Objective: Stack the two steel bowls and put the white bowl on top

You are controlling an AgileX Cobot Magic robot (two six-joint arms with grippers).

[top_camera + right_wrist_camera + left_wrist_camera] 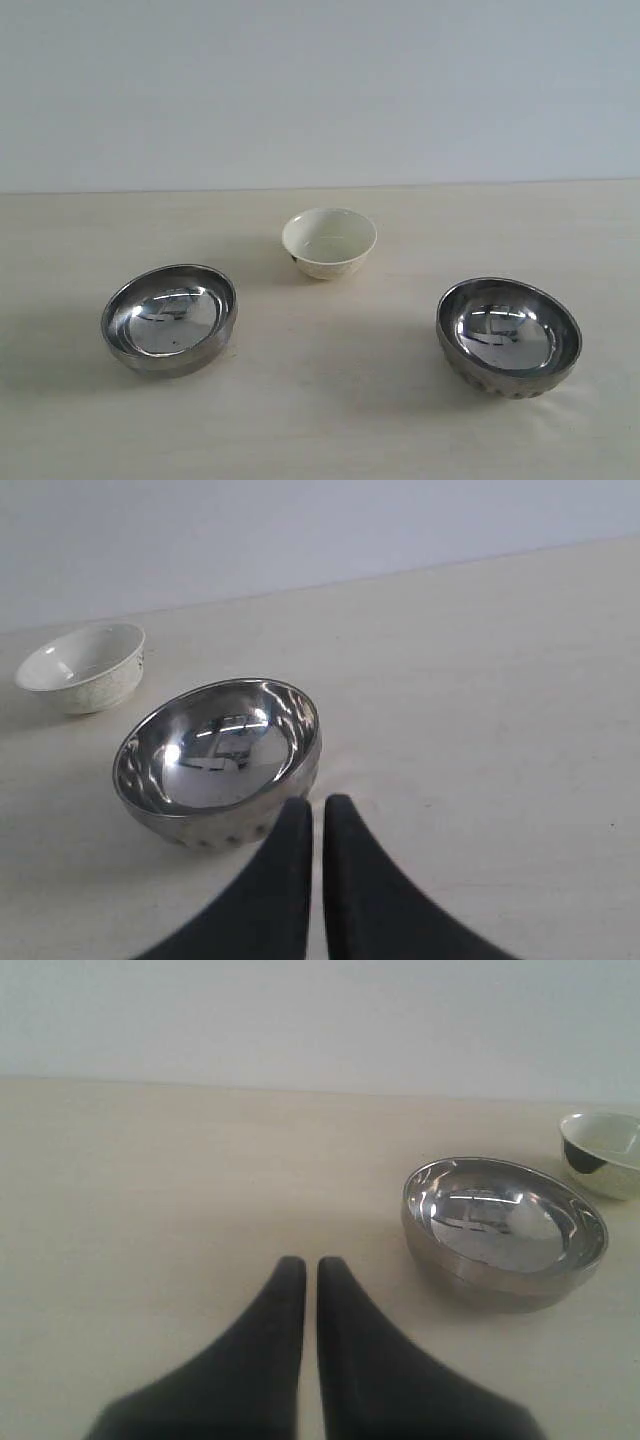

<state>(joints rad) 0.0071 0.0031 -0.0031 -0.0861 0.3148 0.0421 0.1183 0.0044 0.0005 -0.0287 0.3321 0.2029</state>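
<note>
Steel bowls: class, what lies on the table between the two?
Only bare table, in the exterior view; the white bowl sits farther back, touching neither.

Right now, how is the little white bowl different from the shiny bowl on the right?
The white bowl is creamy and glossy; the right steel bowl shines like a mirror. The white bowl is narrower than the right steel bowl. The white bowl sits farther back in the middle; the right steel bowl sits nearer, to the right. Both stand upright and empty.

Left pincer (303, 1264) and right pincer (317, 805): matte black, smooth, broad-based, tapering to rounded tips.
</note>
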